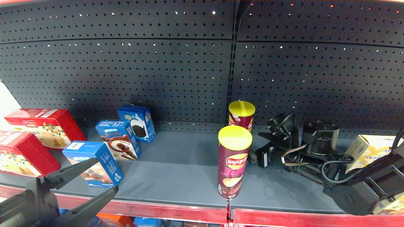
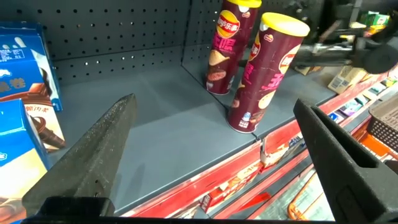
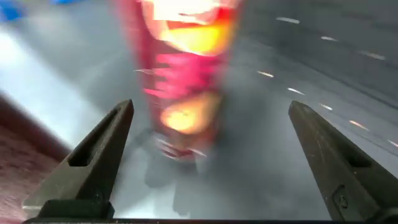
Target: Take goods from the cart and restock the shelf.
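The left gripper point(image 1: 107, 174) sits low and close in, its two dark tapered fingers point(image 1: 79, 165) spread wide, tips aimed forward and a little toward the robot's right. Behind it the left arm point(image 1: 22, 205) rises from the near lower corner. The right arm point(image 1: 372, 179) stretches forward and inward, bent at the wrist point(image 1: 318, 138). Beyond the wrist, the right gripper point(image 1: 263, 145) points across toward the left gripper's side, its own jaws standing far apart as well.
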Robot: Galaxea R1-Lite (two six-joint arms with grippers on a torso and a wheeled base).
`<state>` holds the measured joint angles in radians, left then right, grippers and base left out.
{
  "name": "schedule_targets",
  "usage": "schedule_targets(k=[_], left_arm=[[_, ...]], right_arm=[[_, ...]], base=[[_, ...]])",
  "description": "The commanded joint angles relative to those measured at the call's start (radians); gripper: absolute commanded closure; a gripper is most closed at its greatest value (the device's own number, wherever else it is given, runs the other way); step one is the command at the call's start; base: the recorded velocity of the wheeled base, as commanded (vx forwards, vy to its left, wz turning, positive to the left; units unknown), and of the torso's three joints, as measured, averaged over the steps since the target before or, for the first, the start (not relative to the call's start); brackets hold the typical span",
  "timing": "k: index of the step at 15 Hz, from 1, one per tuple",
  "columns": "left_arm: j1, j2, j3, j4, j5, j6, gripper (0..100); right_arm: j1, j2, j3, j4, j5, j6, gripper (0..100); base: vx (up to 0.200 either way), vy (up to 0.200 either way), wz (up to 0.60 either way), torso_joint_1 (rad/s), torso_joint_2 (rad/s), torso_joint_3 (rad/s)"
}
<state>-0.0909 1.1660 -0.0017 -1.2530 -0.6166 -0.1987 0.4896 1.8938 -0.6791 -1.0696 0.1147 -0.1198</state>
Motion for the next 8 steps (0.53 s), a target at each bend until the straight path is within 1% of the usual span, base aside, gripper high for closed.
schedule_targets(k=[1,3,4,5,6,8], left_arm=[[-0.009,-0.002,0.000,0.000,0.005,-0.001,0],[-0.021,-0.006,0.000,0.010,0.009,-0.002,0],[-0.026,-0.005,0.000,0.018,0.006,-0.004,0],[-0.049,-0.005,-0.003,0.058,-0.002,-0.001,0],[-0.102,-0.003,-0.011,0.098,0.000,0.002,0],[-0.122,0.032,-0.026,0.110,0.000,0.009,0]], right_arm=[[-0.003,-0.119,0.056,0.010,-0.101,0.000,0],[-0.006,-0.193,0.073,0.036,-0.230,0.002,0],[-0.008,-0.268,0.133,0.079,-0.277,0.002,0],[-0.009,-0.331,0.199,0.097,-0.282,0.002,0],[-0.013,-0.371,0.243,0.094,-0.285,0.000,0],[-0.020,-0.407,0.257,0.088,-0.290,0.000,0]], base=[[0.000,0.000,0.00,0.000,0.00,0.000],[0.000,0.000,0.00,0.000,0.00,0.000],[0.000,0.000,0.00,0.000,0.00,0.000],[0.000,0.000,0.00,0.000,0.00,0.000],[0.000,0.000,0.00,0.000,0.00,0.000],[0.000,0.000,0.00,0.000,0.00,0.000]])
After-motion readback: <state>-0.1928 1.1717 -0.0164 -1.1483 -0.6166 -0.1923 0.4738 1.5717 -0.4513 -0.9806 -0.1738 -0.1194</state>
